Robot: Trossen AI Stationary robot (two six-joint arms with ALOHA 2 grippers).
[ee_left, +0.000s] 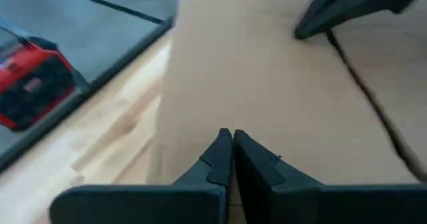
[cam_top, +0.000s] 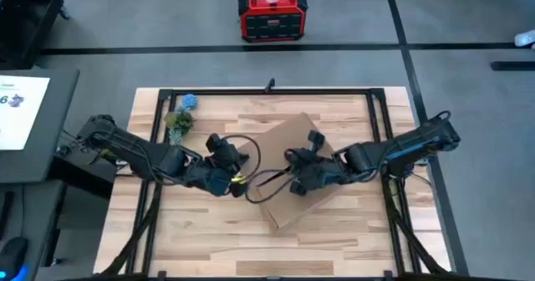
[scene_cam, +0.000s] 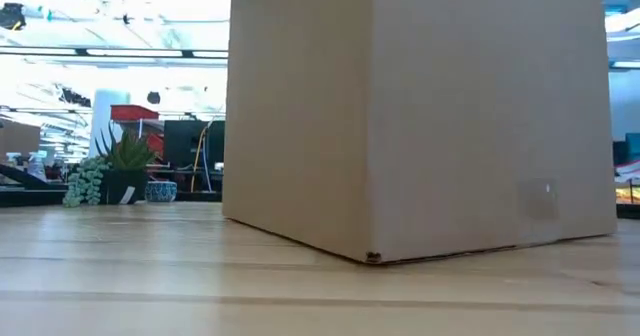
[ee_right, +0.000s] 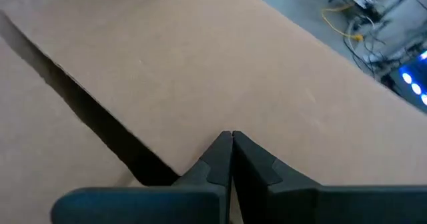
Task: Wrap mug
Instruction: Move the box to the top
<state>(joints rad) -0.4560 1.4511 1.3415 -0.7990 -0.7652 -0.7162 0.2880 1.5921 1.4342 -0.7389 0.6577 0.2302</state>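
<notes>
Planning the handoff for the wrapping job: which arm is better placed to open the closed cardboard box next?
Probably the right. Its gripper sits over the top of the brown cardboard box, fingers shut above the seam between the flaps. The left gripper, also shut, is over the top of the box near its left edge.

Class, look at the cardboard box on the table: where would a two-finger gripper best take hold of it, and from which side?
Probably from above, at a top flap edge along the centre seam. The cardboard box is wide with flat walls, too broad to span; the seam gap offers a thin edge.
</notes>
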